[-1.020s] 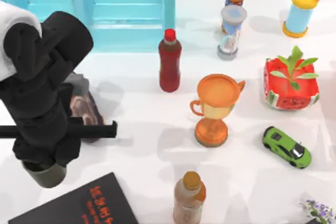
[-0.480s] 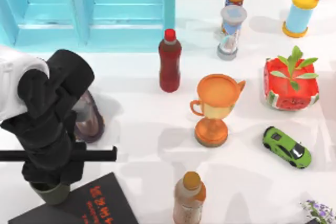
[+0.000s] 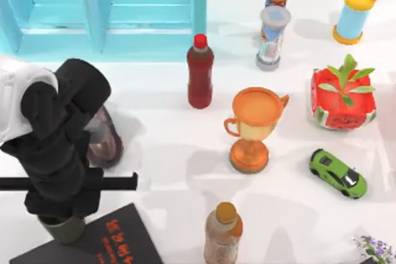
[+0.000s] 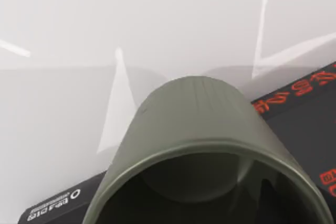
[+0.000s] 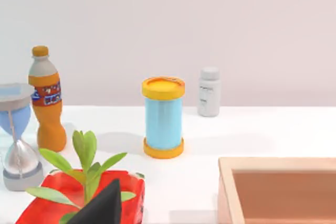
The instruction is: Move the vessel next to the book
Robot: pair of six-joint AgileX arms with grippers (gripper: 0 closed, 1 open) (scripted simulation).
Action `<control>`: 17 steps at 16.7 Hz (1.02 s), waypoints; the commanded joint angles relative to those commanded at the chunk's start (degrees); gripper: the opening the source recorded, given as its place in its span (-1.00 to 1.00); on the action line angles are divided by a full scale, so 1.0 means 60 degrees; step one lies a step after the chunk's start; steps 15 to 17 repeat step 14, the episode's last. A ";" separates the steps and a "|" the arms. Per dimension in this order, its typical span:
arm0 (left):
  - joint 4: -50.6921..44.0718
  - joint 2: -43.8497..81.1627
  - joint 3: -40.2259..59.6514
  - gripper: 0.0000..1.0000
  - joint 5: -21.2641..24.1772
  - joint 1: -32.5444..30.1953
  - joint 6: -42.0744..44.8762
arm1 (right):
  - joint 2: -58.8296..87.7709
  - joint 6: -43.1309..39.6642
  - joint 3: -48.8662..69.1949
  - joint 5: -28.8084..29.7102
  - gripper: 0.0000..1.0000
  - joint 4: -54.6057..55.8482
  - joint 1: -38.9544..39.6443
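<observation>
My left tool [image 3: 60, 214] grips the olive-grey cup [image 3: 64, 229] upright at the black book's [image 3: 114, 242] nine o'clock edge, for setting down beside it.

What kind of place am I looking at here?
Probably a computer-rendered test tabletop rather than a real room: a white table strewn with unrelated props, such as an orange trophy cup, a green toy car and a watermelon-patterned planter.

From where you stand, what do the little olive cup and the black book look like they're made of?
The olive-grey cup looks like matte ceramic or plastic: plain dull wall, thick smooth rim, faint soft sheen; I can't settle which. The black book looks like a coated card cover: flat, dark, evenly matte, with crisp red-orange printed lettering.
</observation>
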 joint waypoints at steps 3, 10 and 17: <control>0.0000 0.0000 0.0000 0.21 0.0000 0.0000 0.0000 | 0.0000 0.0000 0.0000 0.0000 1.00 0.0000 0.0000; 0.0000 0.0000 0.0000 1.00 0.0000 0.0000 0.0000 | 0.0000 0.0000 0.0000 0.0000 1.00 0.0000 0.0000; 0.0000 0.0000 0.0000 1.00 0.0000 0.0000 0.0000 | 0.0000 0.0000 0.0000 0.0000 1.00 0.0000 0.0000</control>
